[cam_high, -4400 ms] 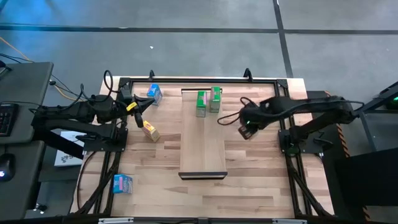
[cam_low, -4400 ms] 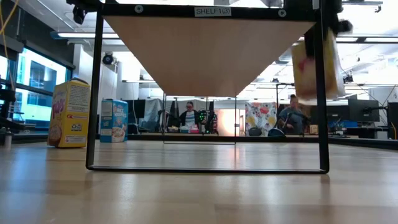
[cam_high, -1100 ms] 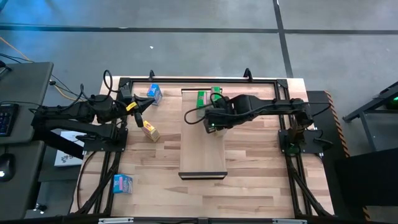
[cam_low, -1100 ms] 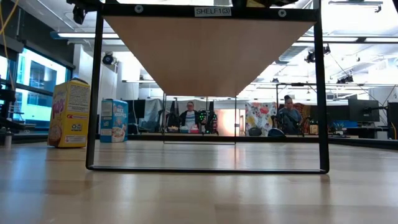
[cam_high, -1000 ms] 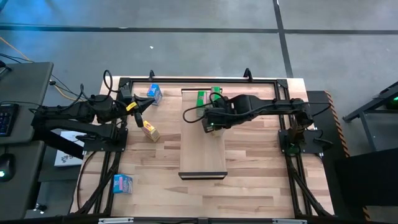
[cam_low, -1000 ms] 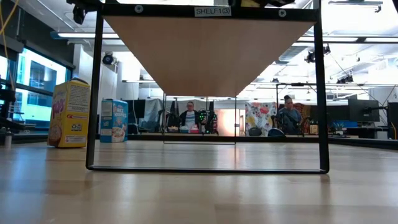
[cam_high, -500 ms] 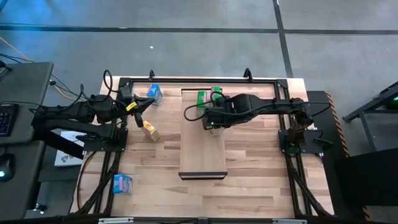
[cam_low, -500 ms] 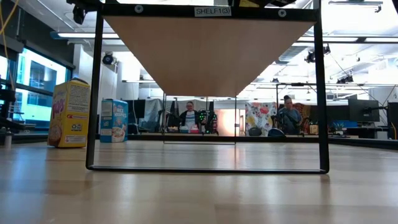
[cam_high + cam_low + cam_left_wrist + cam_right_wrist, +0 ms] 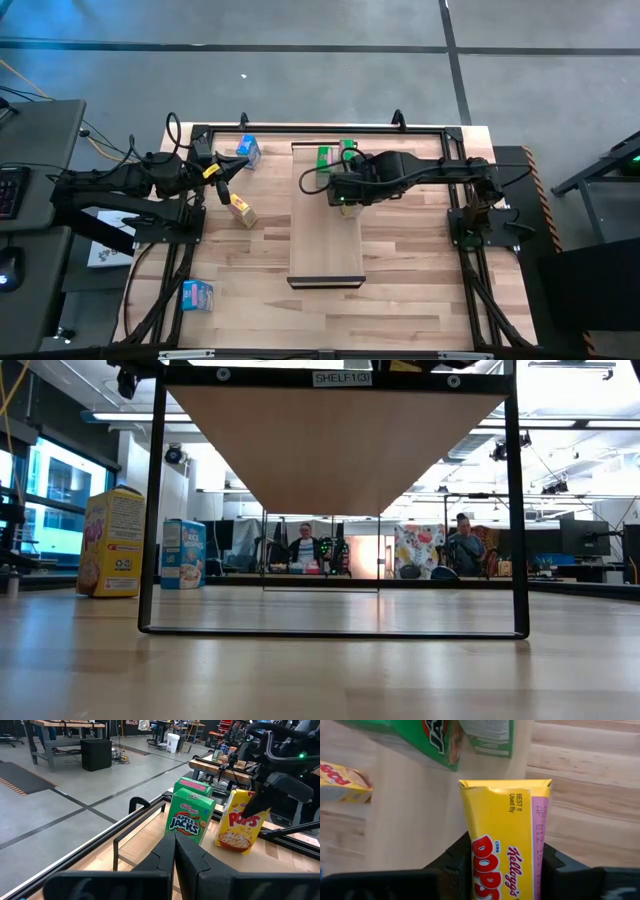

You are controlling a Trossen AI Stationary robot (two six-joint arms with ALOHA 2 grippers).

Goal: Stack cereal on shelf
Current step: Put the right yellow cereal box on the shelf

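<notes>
My right gripper point(image 9: 345, 190) is over the far half of the shelf point(image 9: 325, 250), shut on a yellow Corn Pops box point(image 9: 505, 845). Two green Apple Jacks boxes point(image 9: 325, 160) point(image 9: 347, 150) stand upright on the shelf's far end, just beyond it. A second yellow box point(image 9: 240, 210) and a blue box point(image 9: 248, 150) stand on the table left of the shelf. Another blue box point(image 9: 197, 295) lies near the left near corner. My left gripper point(image 9: 175, 851) waits shut by the far blue box, holding nothing. My right gripper pinches the yellow box between its two fingers point(image 9: 454, 862), one on each broad face near the top end point(image 9: 252, 800). It comes from above, slanting in from the table's right. The box stands upright below it; whether its base point(image 9: 231, 846) touches the shelf I cannot tell.
The shelf board sits on a black metal frame point(image 9: 150, 510) raised above the tabletop. A black rail point(image 9: 320, 128) runs along the far edge, and cables trail by both arm bases. The near half of the shelf point(image 9: 325, 265) is bare wood. People sit in the room beyond.
Some seconds ago my right gripper was off the shelf's right side with the yellow box lifted; it has carried it left over the shelf, next to the green boxes. In the last second it has barely moved. The left arm has kept still.
</notes>
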